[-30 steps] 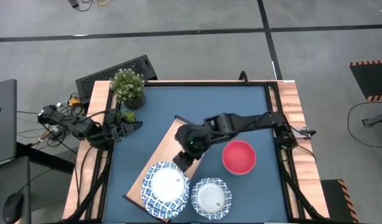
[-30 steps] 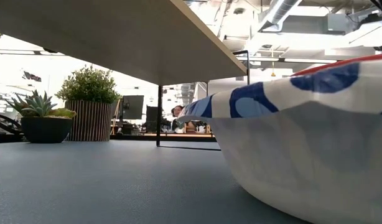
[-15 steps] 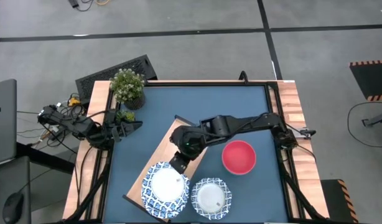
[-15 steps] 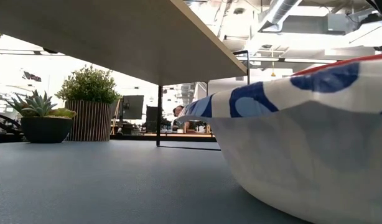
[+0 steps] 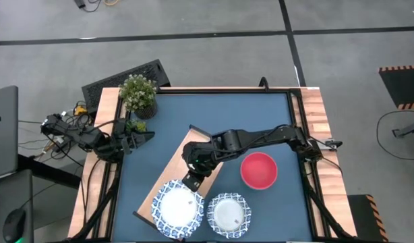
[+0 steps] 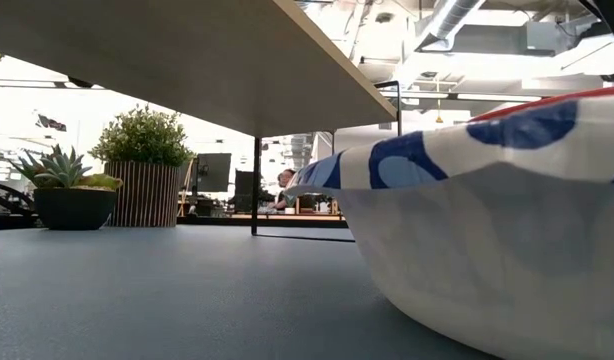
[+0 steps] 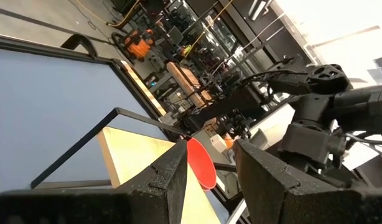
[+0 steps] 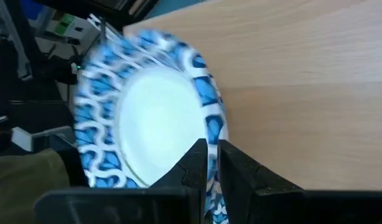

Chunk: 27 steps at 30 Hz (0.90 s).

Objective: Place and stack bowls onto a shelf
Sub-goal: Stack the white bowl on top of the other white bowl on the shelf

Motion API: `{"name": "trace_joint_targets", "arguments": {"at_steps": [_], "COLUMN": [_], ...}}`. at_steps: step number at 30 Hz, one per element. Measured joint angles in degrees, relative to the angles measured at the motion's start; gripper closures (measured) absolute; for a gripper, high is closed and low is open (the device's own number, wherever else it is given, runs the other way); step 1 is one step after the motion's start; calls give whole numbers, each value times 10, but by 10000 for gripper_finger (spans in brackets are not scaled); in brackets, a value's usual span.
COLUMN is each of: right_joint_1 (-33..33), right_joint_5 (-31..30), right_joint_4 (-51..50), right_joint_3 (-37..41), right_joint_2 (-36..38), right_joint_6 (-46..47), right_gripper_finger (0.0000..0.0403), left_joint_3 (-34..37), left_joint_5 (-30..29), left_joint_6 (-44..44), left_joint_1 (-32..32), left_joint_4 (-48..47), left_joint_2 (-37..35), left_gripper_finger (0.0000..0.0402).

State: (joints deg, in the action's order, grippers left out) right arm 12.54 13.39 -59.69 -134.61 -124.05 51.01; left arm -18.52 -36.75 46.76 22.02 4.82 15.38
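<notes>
Right gripper (image 5: 189, 181) is pinched tight on the rim of a patterned bowl (image 5: 177, 207), which sits on the near end of the shelf (image 5: 168, 175) right in front of the fingers (image 8: 196, 163). Second patterned bowl (image 5: 228, 214) is just beside it on the table (image 5: 261, 115), with a red bowl (image 5: 259, 169) near the arm. Left gripper (image 5: 141, 137) waits open at the table edge by two plants (image 5: 137, 93).
</notes>
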Motion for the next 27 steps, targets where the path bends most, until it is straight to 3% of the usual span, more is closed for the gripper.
{"name": "trace_joint_targets", "arguments": {"at_steps": [11,17,21,27], "right_joint_1": [8,84,155,242], "right_joint_5": [-1,-59,-106,-147], "right_joint_4": [-9,-140,-304,-246], "right_joint_3": [0,-2,1,67], "right_joint_2": [22,57,56,50], "right_joint_6": [12,57,190,396], "right_gripper_finger": [340,340,336,290], "left_joint_3": [0,0,0,0], "left_joint_5": [1,3,3,3], "left_joint_6": [0,0,0,0], "left_joint_1": [0,0,0,0], "left_joint_4": [-3,-3,-3,-5], "left_joint_2": [0,0,0,0], "left_gripper_finger": [281,281,281,281]}}
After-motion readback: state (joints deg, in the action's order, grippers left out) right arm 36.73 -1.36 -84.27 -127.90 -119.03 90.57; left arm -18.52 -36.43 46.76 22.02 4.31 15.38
